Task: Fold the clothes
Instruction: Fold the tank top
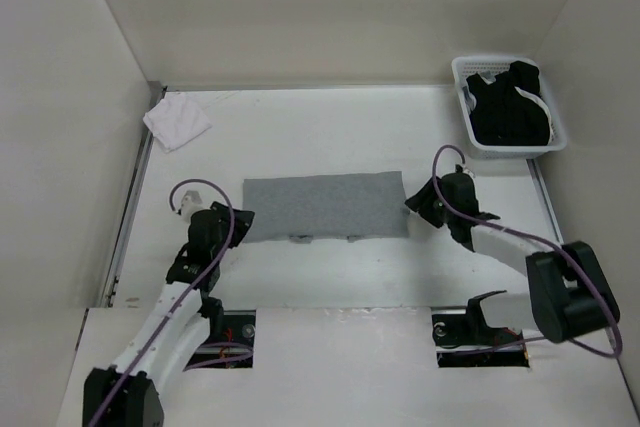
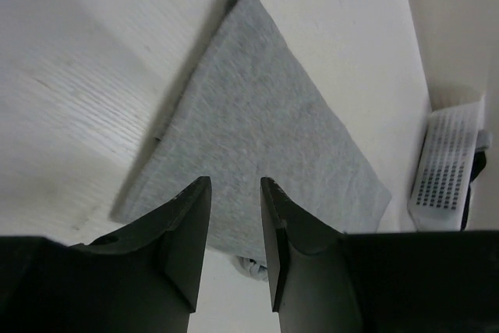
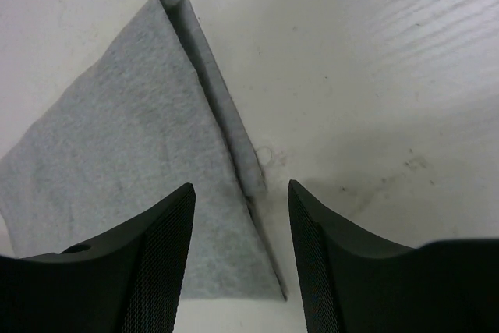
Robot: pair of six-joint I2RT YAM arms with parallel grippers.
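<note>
Top: light heather grey, plain. Desk, cloth, basket — all white, the basket perforated. Garment: black with white trim. Left hand, right hand — black; cables purple.

— What closes the space in?
— Plain off-white wall panels at the back and both sides, evenly lit.
— And underneath?
— A white-painted, wood-grained table, with two dark rectangular cut-outs along its near edge.

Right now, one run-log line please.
state: grey top folded flat on table | left jaws: open, empty, at its left end | right jaws: open, empty, at its right end
</note>
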